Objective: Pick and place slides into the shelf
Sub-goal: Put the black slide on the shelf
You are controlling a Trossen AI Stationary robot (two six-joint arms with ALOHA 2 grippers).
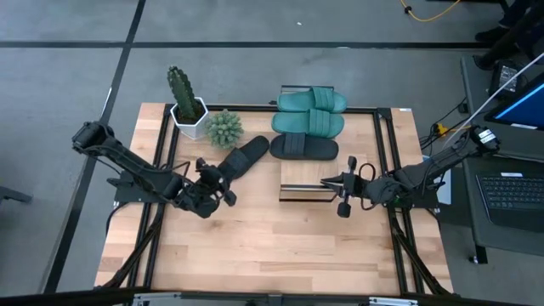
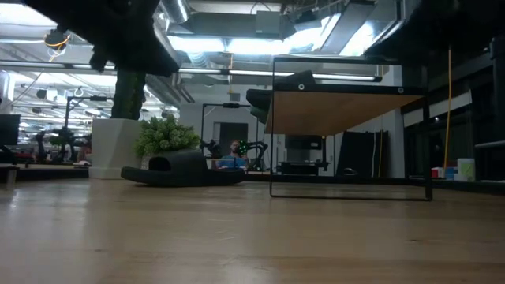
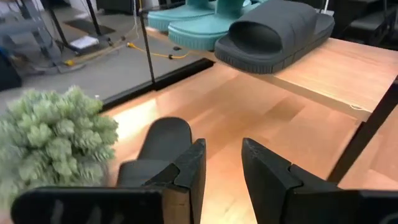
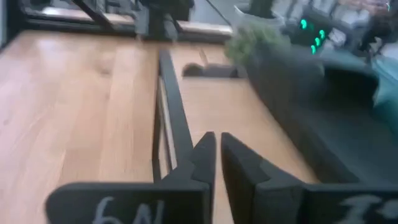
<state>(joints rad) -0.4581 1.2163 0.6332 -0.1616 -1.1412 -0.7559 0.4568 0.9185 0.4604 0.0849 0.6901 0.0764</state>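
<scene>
Three slides sit on the shelf point(image 1: 304, 180), at its far end from the right gripper point(image 1: 342, 193): two teal ones point(image 1: 308, 112) side by side and a black slide point(image 1: 303, 147) nearest that gripper. The right gripper hangs at the shelf's near corner, over the bare plank, its fingers point(image 4: 205, 155) almost pressed together with only a thin slit between them and nothing in it. The shelf's black frame rail point(image 4: 174, 115) runs just ahead of those fingers.

The fourth slide, black point(image 1: 242, 156), lies flat on the counter point(image 1: 272, 255) outside the shelf, just ahead of the left gripper point(image 1: 214, 173). In the left wrist view the left gripper's fingers point(image 3: 193, 171) stand parted and empty, and the slide's end sits directly beyond them, apart from them.

A small bushy green plant point(image 1: 224, 127) stands close beside that loose slide, crowding it on one side, and a potted cactus point(image 1: 184, 100) stands just beyond the plant near the counter's far edge. Behind both grippers the counter is open wood to the near edge. Under the shelf's plank the low view shows open space between the thin legs point(image 2: 272, 126).
</scene>
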